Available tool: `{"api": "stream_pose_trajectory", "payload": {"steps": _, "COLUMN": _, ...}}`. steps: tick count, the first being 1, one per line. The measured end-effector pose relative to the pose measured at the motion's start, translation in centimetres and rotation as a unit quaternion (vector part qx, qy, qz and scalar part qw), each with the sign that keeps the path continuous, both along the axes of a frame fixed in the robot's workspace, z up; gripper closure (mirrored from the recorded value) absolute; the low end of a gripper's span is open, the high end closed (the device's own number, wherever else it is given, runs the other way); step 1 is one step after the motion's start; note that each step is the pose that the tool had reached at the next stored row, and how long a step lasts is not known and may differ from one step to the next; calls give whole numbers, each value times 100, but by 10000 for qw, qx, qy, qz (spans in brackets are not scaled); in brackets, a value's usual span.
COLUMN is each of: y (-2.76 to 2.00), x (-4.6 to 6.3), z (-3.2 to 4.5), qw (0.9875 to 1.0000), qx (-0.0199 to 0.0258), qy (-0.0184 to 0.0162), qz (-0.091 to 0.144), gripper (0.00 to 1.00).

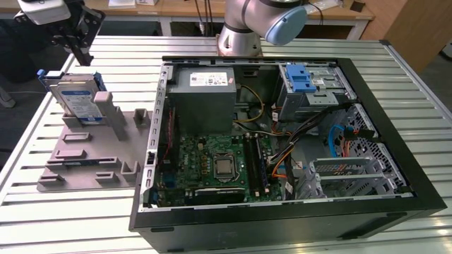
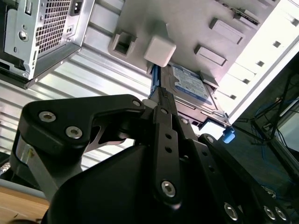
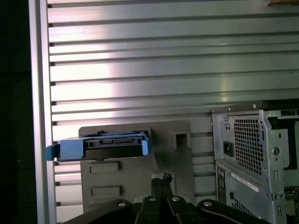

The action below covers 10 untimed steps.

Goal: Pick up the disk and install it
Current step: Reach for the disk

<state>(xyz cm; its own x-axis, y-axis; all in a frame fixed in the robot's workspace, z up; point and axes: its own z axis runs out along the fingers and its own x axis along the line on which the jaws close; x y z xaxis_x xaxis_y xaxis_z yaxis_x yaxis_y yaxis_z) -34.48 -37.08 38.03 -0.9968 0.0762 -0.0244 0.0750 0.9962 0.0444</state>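
The disk [image 1: 76, 99] stands on edge in a grey holder [image 1: 81, 159] on the table [image 1: 297, 48]. The pincer [image 3: 161, 179] hangs above it, narrow and empty. Likely dense, rigid, shock-sensitive: best gripped across its flat faces.

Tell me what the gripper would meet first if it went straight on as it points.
Probably the flat silver-grey hard drive in its blue plastic bracket, standing in the grey holder; the black gripper points at it, though depth is unclear.

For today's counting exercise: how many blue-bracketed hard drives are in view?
1. The disk stands in the grey holder at the exterior view's left, outside the computer case; more could be hidden in its drive cage.
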Motion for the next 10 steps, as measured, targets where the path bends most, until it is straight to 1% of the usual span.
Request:
{"api": "stream_pose_trajectory", "payload": {"steps": 6, "y": 18, "x": -103, "z": -4, "qw": 10000, "qx": 0, "qy": 0, "qz": -1, "gripper": 89}}
{"api": "stream_pose_trajectory", "payload": {"steps": 10, "y": 47, "x": -215, "z": -7, "qw": 10000, "qx": 0, "qy": 0, "qz": 0, "gripper": 89}}
